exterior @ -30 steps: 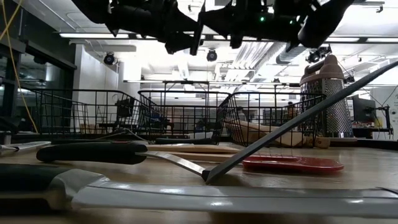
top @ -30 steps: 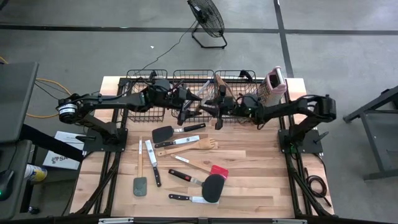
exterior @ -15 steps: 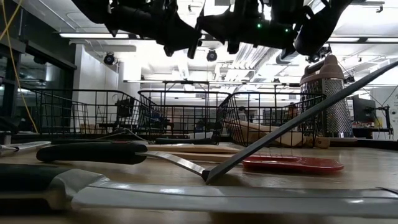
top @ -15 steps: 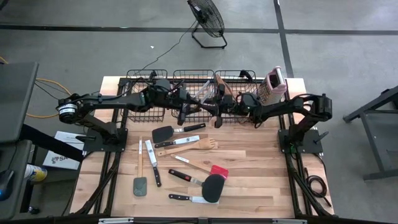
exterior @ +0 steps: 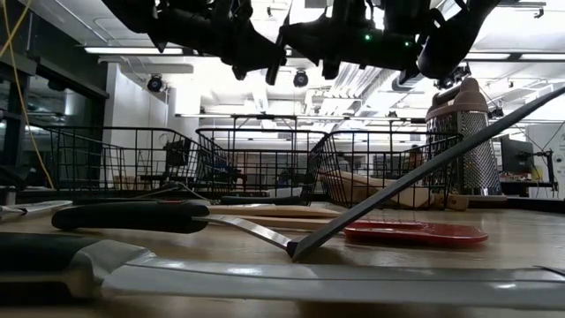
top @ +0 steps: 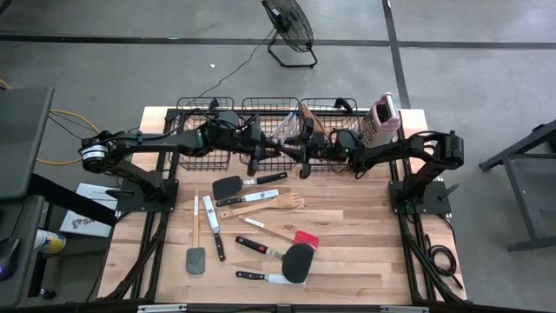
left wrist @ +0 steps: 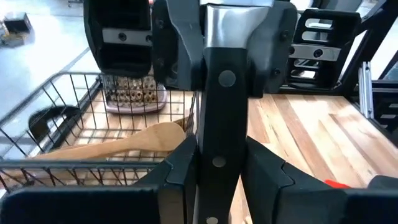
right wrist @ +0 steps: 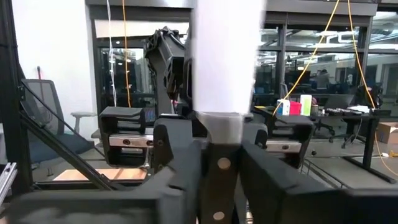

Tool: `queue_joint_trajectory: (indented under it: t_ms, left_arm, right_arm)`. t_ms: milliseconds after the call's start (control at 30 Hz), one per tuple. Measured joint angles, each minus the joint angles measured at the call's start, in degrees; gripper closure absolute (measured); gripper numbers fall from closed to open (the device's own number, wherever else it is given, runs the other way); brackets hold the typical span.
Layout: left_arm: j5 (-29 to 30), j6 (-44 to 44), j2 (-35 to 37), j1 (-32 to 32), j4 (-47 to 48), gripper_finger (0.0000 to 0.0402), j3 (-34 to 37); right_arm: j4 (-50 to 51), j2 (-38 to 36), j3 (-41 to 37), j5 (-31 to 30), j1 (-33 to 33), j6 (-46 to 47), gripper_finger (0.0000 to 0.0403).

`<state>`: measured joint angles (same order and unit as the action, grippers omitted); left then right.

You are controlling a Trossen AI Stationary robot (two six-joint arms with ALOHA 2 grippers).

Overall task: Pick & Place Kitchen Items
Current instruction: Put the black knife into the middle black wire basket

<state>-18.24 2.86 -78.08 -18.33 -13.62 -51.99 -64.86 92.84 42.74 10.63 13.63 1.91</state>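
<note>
A grey concrete floor with dark seams surrounds the table; a black fan stands behind. Ceiling strip lights glow overhead.

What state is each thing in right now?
knife: held off the table, above the baskets' front edge.
left claw: shut on the knife's handle.
right claw: at the knife, facing the left claw.
box grater: upright.
wooden spoon: lying in the right wire basket.
</note>
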Motion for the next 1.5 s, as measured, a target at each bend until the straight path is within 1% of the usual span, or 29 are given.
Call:
queue_joint_trajectory:
  t_ms: [133,200,267,400,533,633,700,867,1000,1167,1300,1500]
  left_arm:
    - [3.3,-0.5,-0.1,0.0,1.0,0.0313,0.0]
    - [5.2,-0.5,-0.1,0.0,1.6,0.0313,0.0]
    - [7.8,-0.6,-0.1,0.0,2.7,0.0313,0.0]
    - [15.4,-1.9,-0.1,0.0,6.1,0.0313,0.0]
    - [24.3,-4.7,-0.1,-0.1,10.1,0.0313,0.0]
    - [28.1,-7.1,-0.1,-0.2,13.3,0.0313,0.0]
    - [28.6,-8.8,-0.1,-1.0,14.7,0.0313,0.0]
    - [26.4,-15.9,-0.5,-3.5,17.8,0.0313,0.0]
    - [25.1,-21.3,-0.7,-5.5,20.8,0.0313,0.0]
    - [23.2,-26.8,-1.0,-6.6,23.2,0.0313,-0.7]
    - [23.0,-28.3,-1.0,-6.8,28.6,0.0313,-3.2]
    - [22.9,-28.6,-1.5,-6.8,33.7,0.0313,-7.4]
  right_arm:
    - [0.6,-0.1,0.1,-0.1,0.0,2.7,0.0218]
    - [2.1,-0.1,0.1,-0.4,0.1,3.6,0.0188]
    - [3.6,-0.1,0.1,-1.5,0.1,4.1,0.0166]
    - [8.2,-0.2,0.1,-5.4,0.1,4.3,0.0144]
    - [14.8,-2.2,0.0,-10.3,0.0,6.5,0.0142]
    - [19.9,-4.4,0.0,-13.7,0.0,8.3,0.0145]
    - [22.4,-6.3,0.0,-15.4,0.0,8.9,0.0147]
    - [26.7,-11.4,0.0,-19.0,-0.2,10.4,0.0149]
    - [30.5,-15.2,0.0,-19.6,-0.1,12.0,0.0149]
    - [35.5,-17.9,0.0,-20.1,-0.1,12.0,0.0149]
    - [38.5,-19.1,0.0,-20.2,-0.1,13.3,0.0149]
    - [38.9,-19.1,0.0,-20.4,-0.1,13.5,0.0149]
